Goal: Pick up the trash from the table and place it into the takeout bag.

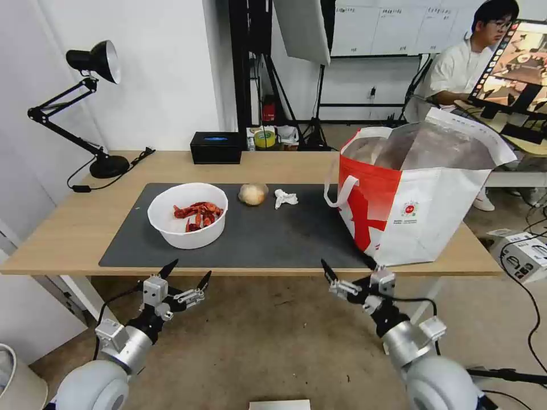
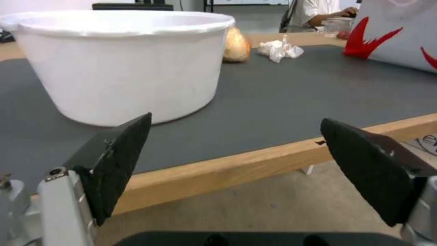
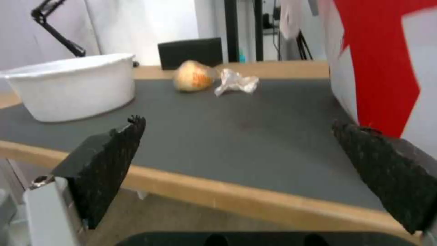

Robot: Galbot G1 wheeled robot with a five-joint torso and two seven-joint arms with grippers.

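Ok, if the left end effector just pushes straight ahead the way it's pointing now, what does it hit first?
Most likely the white bowl. The open left end effector sits just off the table's near edge, about level with it, so it may clip that edge first; depth is hard to judge.

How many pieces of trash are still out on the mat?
3: the white bowl of shells at the mat's left, the beige ball mid-mat toward the back, the crumpled tissue just right of it. The takeout bag may hide more.
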